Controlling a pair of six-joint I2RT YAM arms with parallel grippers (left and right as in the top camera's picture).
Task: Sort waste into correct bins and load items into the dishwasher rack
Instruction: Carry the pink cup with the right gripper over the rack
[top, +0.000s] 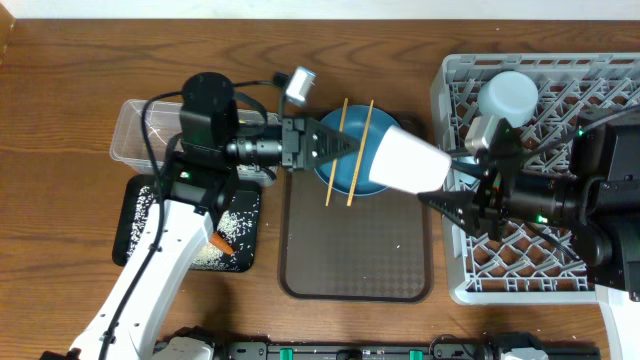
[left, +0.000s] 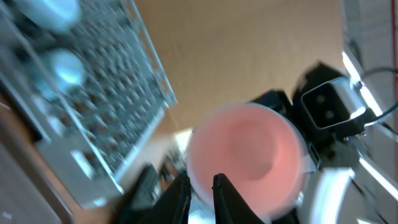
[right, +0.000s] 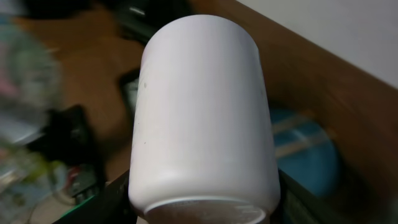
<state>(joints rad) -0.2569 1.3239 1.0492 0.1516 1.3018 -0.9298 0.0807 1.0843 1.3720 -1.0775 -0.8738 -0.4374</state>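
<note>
pale-pink cup (top: 410, 160) gripped by right end effector (top: 440, 178) over plate (top: 336, 176); left end effector (top: 345, 147) unclear

Robot lab: wooden table (top: 60, 90), dishwasher rack (top: 500, 290)

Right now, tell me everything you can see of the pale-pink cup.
The pale-pink cup is a plain, handleless, smooth tumbler, whitish outside and pinker inside. It lies sideways in the air over the right edge of the brown tray, its base gripped between the jaws of the right gripper. Its open mouth faces the left gripper, whose tips sit near its rim; contact there is unclear.
</note>
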